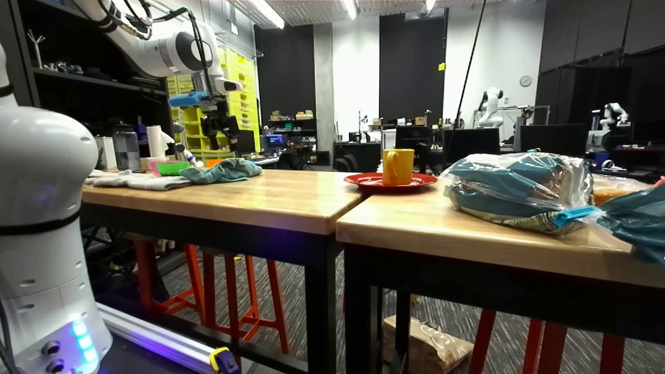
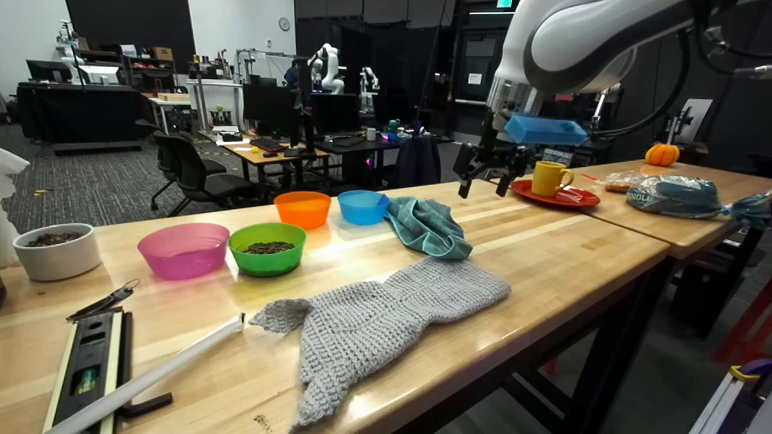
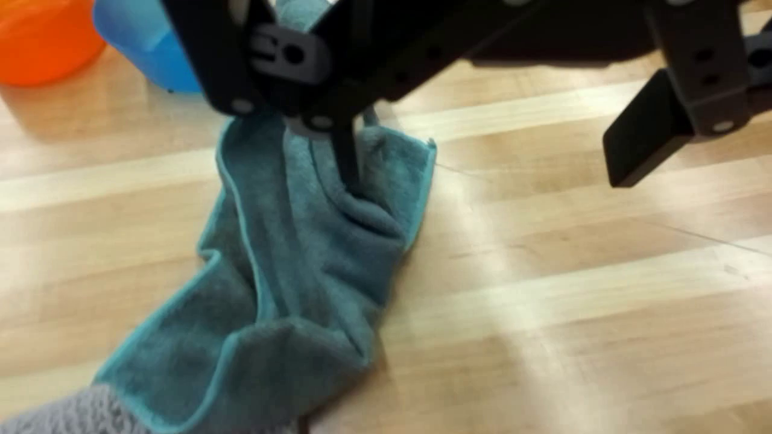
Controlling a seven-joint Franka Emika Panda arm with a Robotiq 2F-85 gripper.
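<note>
Pellets in green bowl; cloth beside blue bowl

The arm arched outward and down; beneath it the gripper hung pointing downward, jaws spread wide.

Wooden table, bearing teal cloth, green bowl

I record ceiling tubes burning white in an exterior view, pale glare along the tabletop in my wrist view, and my fingers there dark and blurred.
</note>
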